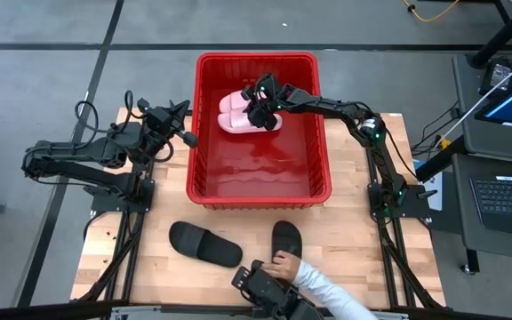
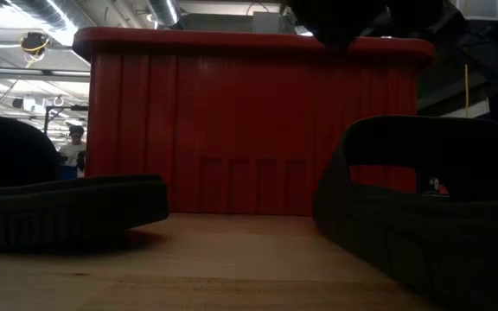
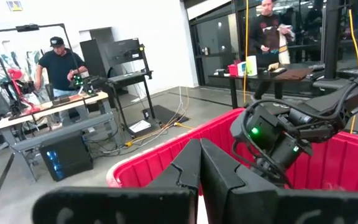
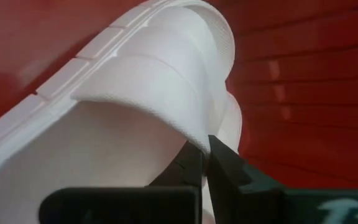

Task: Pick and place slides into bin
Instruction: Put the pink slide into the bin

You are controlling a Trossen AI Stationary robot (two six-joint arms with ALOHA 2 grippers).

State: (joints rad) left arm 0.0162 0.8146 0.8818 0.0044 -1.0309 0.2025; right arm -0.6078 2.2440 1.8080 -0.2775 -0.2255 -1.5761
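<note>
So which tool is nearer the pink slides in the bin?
The right. The right tool is inside the bin, shut on the strap of a pink slide. The left tool waits shut outside the bin's left wall, apart from the slides.

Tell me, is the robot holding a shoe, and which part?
Yes. The right gripper is shut on a pale pink slide, pinching the edge of its wide strap, inside the red bin. The left gripper is shut and holds nothing.
</note>
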